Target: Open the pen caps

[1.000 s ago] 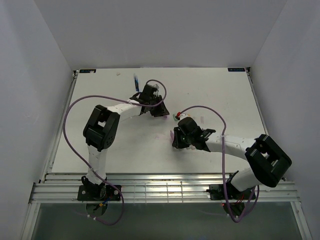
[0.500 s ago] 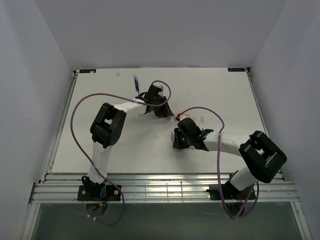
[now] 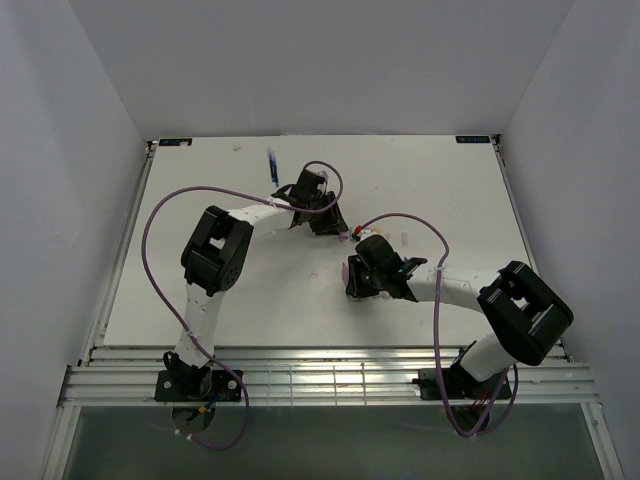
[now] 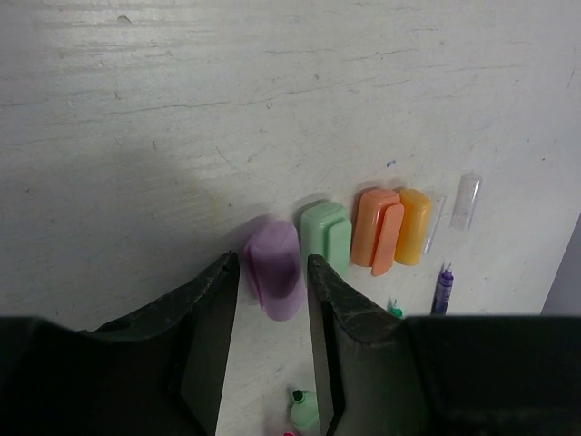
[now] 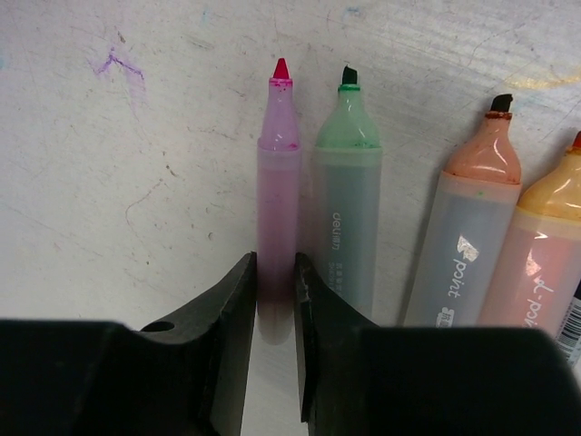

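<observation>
Purple cap [image 4: 275, 270] lies flat on the table [image 4: 136, 109], at the end of a row with the green cap [image 4: 325, 236], orange cap [image 4: 377, 229] and yellow cap [image 4: 415, 225]. Left gripper [image 4: 272, 272] straddles it with fingers spread and a sliver of gap each side.

Versus a second ago, the left wrist has shifted right, closer to the right arm, and the right elbow has swung inward. Almost nothing has changed over the last half second.

Right gripper [image 5: 275, 272] has its fingers tight along the rear of the uncapped pink pen [image 5: 277, 200], beside the green pen [image 5: 347, 209]. Gripping or merely touching: cannot tell.

Only the wrist views show the caps and tips clearly. Only the top view shows the blue pen [image 3: 272, 165], well apart at the far side.
</observation>
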Motion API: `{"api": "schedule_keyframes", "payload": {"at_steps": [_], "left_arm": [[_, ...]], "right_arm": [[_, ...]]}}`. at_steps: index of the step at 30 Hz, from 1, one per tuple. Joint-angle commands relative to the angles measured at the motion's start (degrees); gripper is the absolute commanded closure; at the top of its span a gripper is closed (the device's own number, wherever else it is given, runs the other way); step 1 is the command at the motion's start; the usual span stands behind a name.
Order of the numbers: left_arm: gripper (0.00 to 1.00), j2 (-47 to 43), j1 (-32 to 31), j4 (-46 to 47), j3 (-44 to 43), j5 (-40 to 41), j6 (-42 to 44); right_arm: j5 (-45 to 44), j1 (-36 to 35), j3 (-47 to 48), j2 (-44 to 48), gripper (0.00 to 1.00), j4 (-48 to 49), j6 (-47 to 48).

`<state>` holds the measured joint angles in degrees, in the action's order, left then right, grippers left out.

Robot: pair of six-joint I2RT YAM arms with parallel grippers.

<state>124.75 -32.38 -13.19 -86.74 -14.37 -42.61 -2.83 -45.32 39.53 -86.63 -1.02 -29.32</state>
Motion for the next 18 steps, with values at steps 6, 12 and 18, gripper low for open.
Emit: {"api": "schedule_keyframes", "payload": {"at_steps": [6, 12, 18], "left_arm": [[0.49, -1.3, -0.4, -1.8, 2.1, 2.2, -0.1], [0.49, -4.1, -0.4, -0.7, 3.9, 3.5, -0.1], [0.44, -8.2, -0.4, -0.8, 3.8, 6.7, 0.8]], "right_arm": [[-0.5, 0.7, -0.9, -0.6, 0.69, 0.3, 1.4], [-0.5, 1.4, -0.7, 0.1, 0.61, 0.4, 2.0], [0.7, 1.5, 0.5, 2.1, 0.57, 0.3, 4.4]]}}
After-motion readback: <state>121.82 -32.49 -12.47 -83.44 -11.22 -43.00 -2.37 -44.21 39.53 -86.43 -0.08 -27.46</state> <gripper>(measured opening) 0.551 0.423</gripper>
